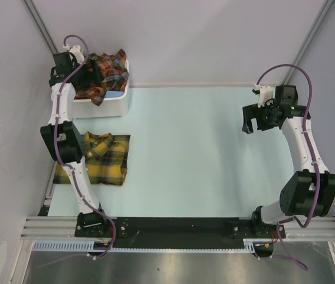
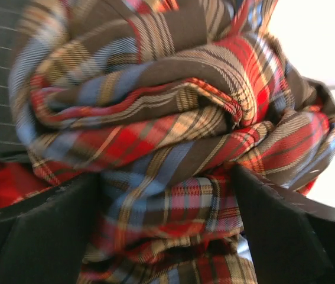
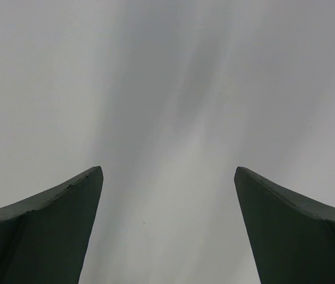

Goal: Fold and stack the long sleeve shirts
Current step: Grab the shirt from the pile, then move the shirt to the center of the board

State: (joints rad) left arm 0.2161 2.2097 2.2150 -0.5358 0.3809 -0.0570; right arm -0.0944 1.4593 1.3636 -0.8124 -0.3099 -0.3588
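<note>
Yellow shirt (image 1: 105, 157) folded at left on the desk (image 1: 202, 154). Left claw (image 2: 166, 174) gapes around the unfolded red-brown shirt (image 2: 155, 112) in the bin (image 1: 105, 107). Right claw (image 3: 168, 168) is wide and empty.

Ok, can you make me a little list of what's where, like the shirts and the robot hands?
red plaid shirt: bunched up in the white bin
yellow plaid shirt: folded, lying flat on the table
left gripper: open, one finger on each side of the red plaid shirt
right gripper: open, holding nothing, over the table
</note>
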